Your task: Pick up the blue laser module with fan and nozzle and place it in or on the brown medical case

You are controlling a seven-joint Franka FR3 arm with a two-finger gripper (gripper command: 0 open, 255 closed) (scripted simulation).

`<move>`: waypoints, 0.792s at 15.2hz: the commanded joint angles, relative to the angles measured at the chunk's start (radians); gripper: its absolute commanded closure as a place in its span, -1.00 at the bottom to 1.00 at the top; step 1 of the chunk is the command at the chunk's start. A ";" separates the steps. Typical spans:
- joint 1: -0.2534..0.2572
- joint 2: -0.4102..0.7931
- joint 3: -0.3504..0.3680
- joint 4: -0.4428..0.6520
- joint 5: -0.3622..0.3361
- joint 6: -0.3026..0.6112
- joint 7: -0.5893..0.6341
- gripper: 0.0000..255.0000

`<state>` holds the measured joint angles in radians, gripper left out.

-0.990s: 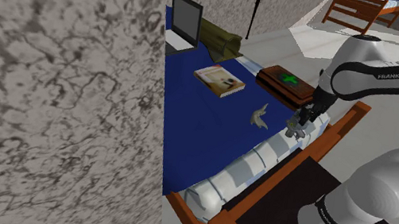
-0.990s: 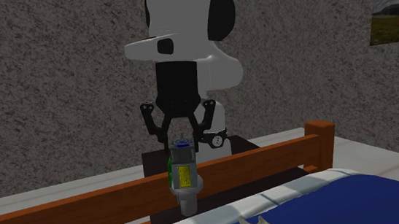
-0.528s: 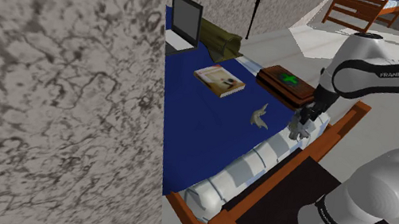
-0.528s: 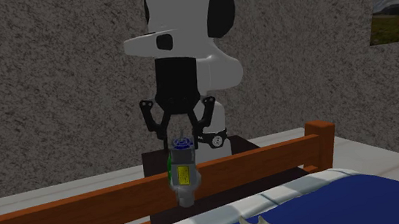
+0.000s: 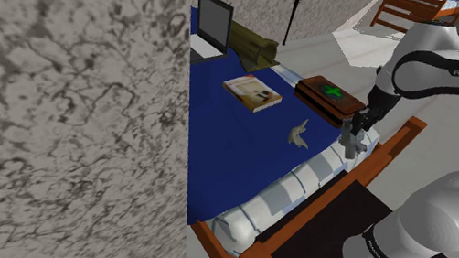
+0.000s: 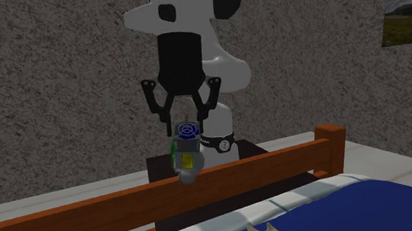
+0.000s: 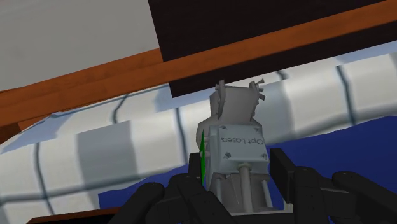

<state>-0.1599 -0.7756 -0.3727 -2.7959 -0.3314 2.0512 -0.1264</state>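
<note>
Above the foot of a blue-covered bed [image 5: 234,147], sim bedroom: the Franka arm's black gripper [image 6: 185,129] is clamped on the laser module [image 6: 186,156], a grey block w/ a blue fan face at the top, a yellow label and the nozzle end pointing down. The module's long axis hangs near vertical, tipped a little. It is in the air over the white quilted roll [image 7: 95,153] that runs along the wooden rail [image 6: 276,164].

The brown medical case [image 5: 327,96], green cross on its lid, lies flat on the cover near the bed's corner. It sits just up and toward the shoulder view's left of the gripper, close by but apart. The carry left looks short: approx. sideways over the lid, then down.

Also on the cover are a book [image 5: 252,92] and a small grey figure [image 5: 299,133]. A laptop [image 5: 212,24] and an olive bundle [image 5: 253,44] lie farther up. A speckled grey wall backs the arm, w/ a framed landscape [image 6: 408,16] hung on it.
</note>
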 commanded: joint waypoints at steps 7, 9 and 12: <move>0.010 -0.037 0.029 0.087 0.029 -0.124 -0.007 1.00; 0.013 -0.043 0.036 0.111 0.036 -0.153 -0.009 1.00; 0.016 -0.050 0.046 0.147 0.046 -0.195 -0.012 1.00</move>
<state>-0.1446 -0.8236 -0.3295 -2.6587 -0.2883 1.8671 -0.1376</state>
